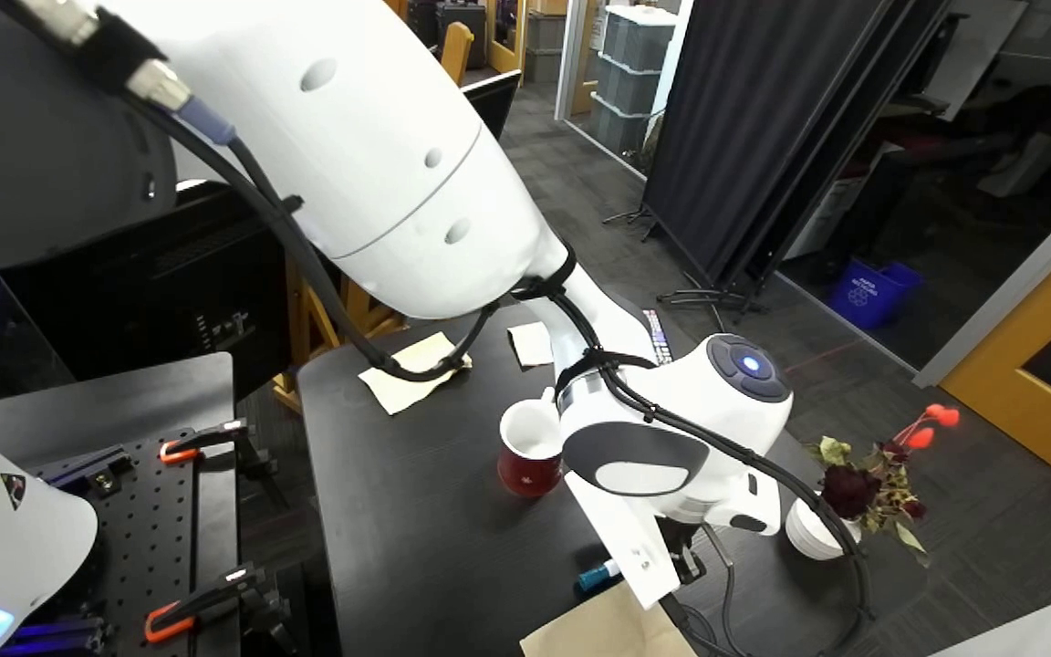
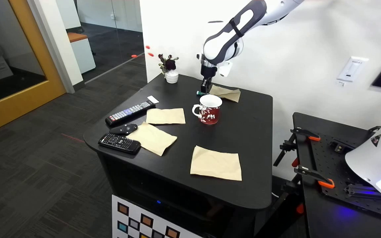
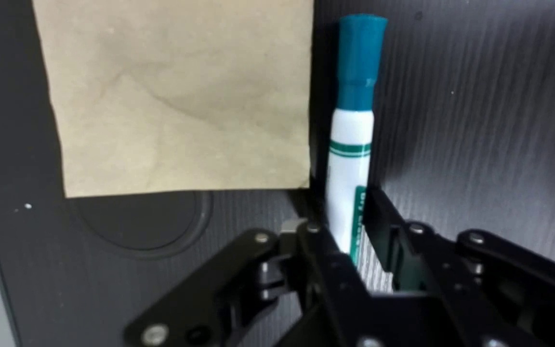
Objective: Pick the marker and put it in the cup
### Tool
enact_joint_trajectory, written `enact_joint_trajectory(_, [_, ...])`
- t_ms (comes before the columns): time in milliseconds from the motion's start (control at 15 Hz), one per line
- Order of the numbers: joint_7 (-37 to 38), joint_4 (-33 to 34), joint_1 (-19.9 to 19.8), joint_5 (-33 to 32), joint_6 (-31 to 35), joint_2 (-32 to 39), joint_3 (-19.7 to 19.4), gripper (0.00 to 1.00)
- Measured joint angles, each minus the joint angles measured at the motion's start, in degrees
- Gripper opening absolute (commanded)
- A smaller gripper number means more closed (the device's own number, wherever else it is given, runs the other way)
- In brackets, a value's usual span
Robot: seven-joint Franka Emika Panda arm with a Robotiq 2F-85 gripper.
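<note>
The marker has a white barrel and a teal cap. In the wrist view it runs upright between my fingers, with its lower end hidden behind the gripper. Its teal end shows in both exterior views, low at the table. My gripper is closing on the barrel, a finger on each side but not yet clamped; it also shows in an exterior view. I cannot tell whether the marker touches the table. The red cup with white inside and handle stands upright in both exterior views, apart from the gripper.
A brown paper sheet lies beside the marker. More paper pieces lie around the black table. Several remotes lie near one edge. A white pot with dark red flowers stands at a corner.
</note>
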Motion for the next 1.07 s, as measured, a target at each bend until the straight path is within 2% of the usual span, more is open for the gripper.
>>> enact_joint_trajectory(133, [0.03, 0.06, -0.02, 0.00, 0.00, 0.00, 0.01, 0.05])
enact_joint_trajectory(467, [1.85, 0.10, 0.17, 0.00, 0.00, -1.11, 0.29, 0.05])
enact_joint_trajectory(1067, [5.38, -0.51, 2.75, -0.10, -1.50, -9.55, 1.26, 0.05])
